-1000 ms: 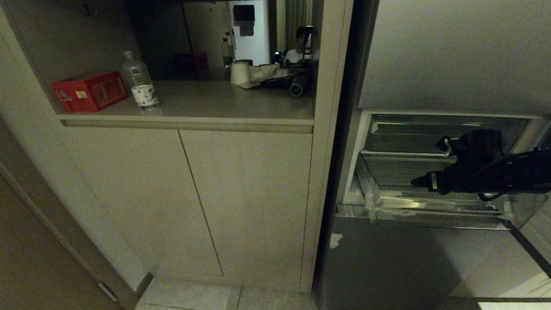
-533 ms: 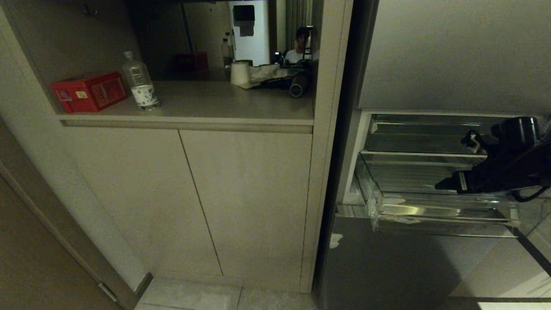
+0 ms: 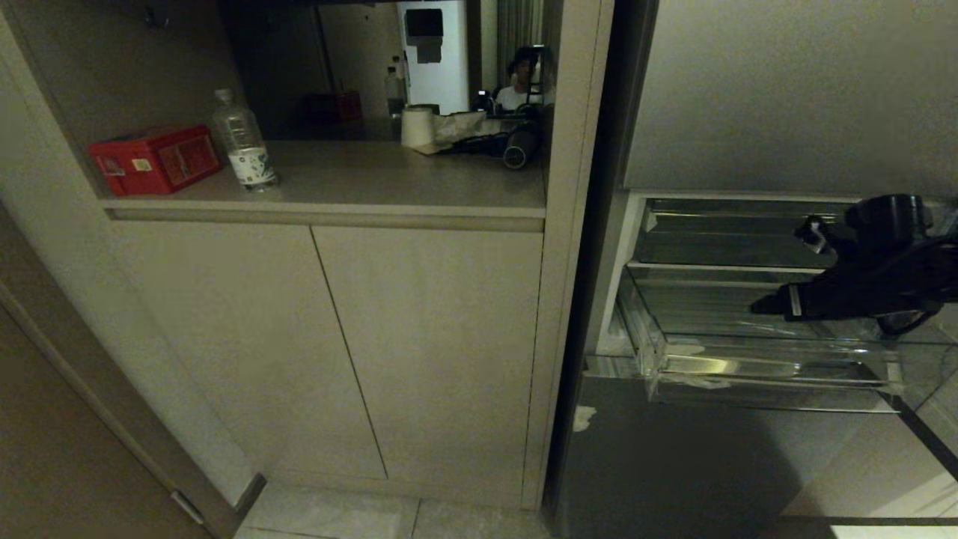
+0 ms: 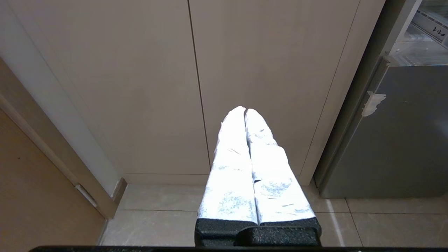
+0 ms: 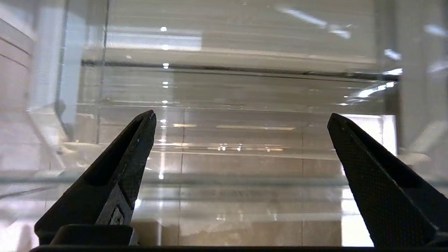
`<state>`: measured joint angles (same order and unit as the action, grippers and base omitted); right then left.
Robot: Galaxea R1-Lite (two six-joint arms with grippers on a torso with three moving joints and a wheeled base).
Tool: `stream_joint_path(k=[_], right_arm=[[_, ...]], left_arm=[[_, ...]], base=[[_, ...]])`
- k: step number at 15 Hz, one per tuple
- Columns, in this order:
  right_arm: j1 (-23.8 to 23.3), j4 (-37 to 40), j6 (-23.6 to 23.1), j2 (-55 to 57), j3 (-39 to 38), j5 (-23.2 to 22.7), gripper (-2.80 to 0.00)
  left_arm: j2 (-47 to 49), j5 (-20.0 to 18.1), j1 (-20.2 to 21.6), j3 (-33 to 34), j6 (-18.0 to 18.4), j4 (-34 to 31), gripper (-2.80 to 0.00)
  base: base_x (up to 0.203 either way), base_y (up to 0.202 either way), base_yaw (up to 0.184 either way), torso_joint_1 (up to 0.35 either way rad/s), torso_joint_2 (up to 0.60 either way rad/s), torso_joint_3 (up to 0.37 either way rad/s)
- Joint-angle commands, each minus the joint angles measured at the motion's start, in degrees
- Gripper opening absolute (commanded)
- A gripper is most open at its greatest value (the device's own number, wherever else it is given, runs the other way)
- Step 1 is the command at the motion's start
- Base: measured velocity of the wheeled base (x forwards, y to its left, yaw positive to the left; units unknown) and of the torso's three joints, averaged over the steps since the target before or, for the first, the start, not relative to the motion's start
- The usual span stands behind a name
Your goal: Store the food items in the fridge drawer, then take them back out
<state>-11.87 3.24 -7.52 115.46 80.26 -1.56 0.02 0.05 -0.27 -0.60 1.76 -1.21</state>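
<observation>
Clear plastic fridge drawer (image 3: 763,367): pulled out from the grey steel fridge (image 3: 786,97); nothing is seen lying on its ribbed floor.
Right pincer (image 3: 760,305): held above the drawer, fingers (image 5: 133,147) spread wide, nothing gripped.
Left pincer (image 4: 245,111): parked before the cabinet doors (image 4: 196,70), fingers pressed together.
Food items: none seen.

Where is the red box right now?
In the head view the red box sits on the left end of the cupboard shelf, just left of the clear water bottle.
</observation>
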Motion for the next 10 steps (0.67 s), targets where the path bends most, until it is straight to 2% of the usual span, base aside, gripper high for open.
stream_joint_path(k=[1, 5, 10], right_arm=[[0.01, 0.17, -0.2, 3.95, 1.21, -0.02, 0.0], [0.01, 0.55, -0.7, 6.76, 1.43, -0.02, 0.0], [-1.28, 7.65, -1.35, 3.79, 0.95, -0.02, 0.0]], left_arm=[[0.06, 0.04, 0.0, 0.07, 0.0, -0.02, -2.8], [0.06, -0.03, -0.01, -0.02, 0.0, -0.02, -2.8], [0.14, 0.04, -0.02, -0.02, 0.0, -0.02, -2.8]], base=[[0.0, 0.0, 0.0, 0.0, 0.0, 0.0], [0.0, 0.0, 0.0, 0.0, 0.0, 0.0], [0.0, 0.0, 0.0, 0.0, 0.0, 0.0]])
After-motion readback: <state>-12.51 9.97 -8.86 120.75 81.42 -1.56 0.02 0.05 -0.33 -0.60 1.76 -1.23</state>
